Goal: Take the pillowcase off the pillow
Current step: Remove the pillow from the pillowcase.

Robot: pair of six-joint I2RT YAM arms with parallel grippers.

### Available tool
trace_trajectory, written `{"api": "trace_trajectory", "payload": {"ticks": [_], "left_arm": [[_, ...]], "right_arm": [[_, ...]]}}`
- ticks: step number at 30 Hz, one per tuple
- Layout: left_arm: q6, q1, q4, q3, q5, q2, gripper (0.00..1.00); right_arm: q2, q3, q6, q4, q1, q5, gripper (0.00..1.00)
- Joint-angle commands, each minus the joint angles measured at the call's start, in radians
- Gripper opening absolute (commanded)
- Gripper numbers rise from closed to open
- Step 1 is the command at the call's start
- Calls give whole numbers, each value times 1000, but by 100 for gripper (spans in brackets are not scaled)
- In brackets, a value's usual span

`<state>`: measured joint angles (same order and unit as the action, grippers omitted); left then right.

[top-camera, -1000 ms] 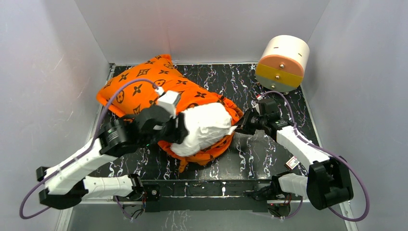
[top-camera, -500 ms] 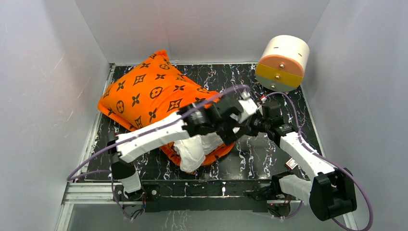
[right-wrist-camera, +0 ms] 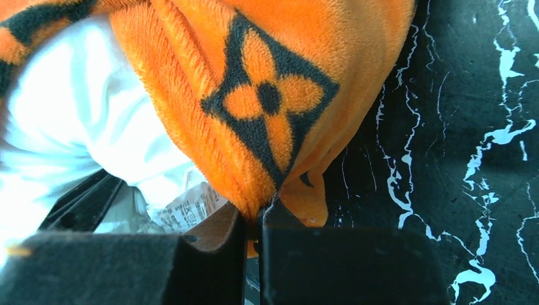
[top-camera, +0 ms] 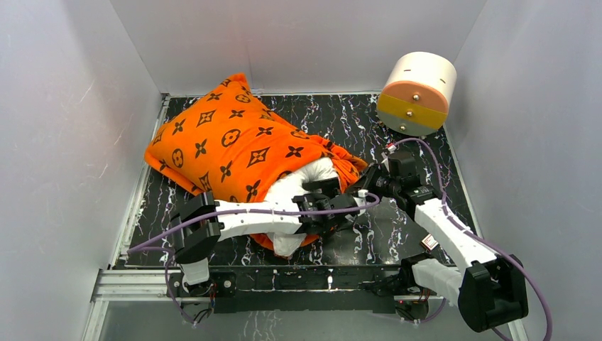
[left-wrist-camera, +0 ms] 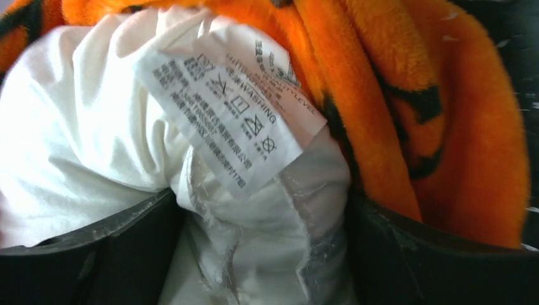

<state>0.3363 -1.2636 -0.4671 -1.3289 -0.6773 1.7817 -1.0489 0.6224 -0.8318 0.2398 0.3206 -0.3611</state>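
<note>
Since a second ago the left arm has swung off the top of the bundle and now lies low along its near side, while the right arm has hardly shifted.

Seen from the left wrist, the left fingers (left-wrist-camera: 438, 267) stand wide apart with the bunched white end of the pillow (left-wrist-camera: 82, 127) and its printed care label (left-wrist-camera: 235, 121) bulging between them; they look spread rather than clamped. Orange plush of the pillowcase (left-wrist-camera: 445, 127) curls past the finger on that view's right side. Seen from the right wrist, the right fingers (right-wrist-camera: 356, 267) are pressed together on a fold at the pillowcase's open edge, just below a black flower motif, with white pillow and a bit of the label showing to the side.

From above, both sets of fingers meet at the pillowcase mouth, the left (top-camera: 330, 206) just beside the right (top-camera: 369, 186). The pillow's white end (top-camera: 305, 177) pokes out there, toward the near right. The rest of it lies inside the pillowcase (top-camera: 227, 145), which stretches diagonally to the far left corner of the black marbled counter (top-camera: 355, 121). A white-and-orange drum (top-camera: 417, 91) sits well apart at the far right.
</note>
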Motion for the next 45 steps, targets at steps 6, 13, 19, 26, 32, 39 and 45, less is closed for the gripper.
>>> {"api": "trace_trajectory", "payload": {"ticks": [6, 13, 19, 26, 32, 39, 45], "left_arm": [[14, 64, 173, 135, -283, -98, 0], [-43, 65, 133, 109, -235, -233, 0], [-176, 66, -6, 54, -176, -350, 0], [-395, 67, -212, 65, -206, -498, 0], [-528, 66, -300, 79, -174, -585, 0], [-561, 67, -289, 61, -52, -678, 0], [-613, 67, -356, 13, -20, -767, 0]], "right_arm": [[83, -15, -7, 35, -30, 46, 0], [73, -13, 5, 93, -35, 138, 0], [50, 15, 34, 175, -61, 324, 0], [-74, 36, 84, 159, -145, 393, 0], [-97, 71, 129, 143, -149, 308, 0], [-136, 103, 176, 185, -164, 429, 0], [-286, 151, 150, 116, -193, 371, 0]]}}
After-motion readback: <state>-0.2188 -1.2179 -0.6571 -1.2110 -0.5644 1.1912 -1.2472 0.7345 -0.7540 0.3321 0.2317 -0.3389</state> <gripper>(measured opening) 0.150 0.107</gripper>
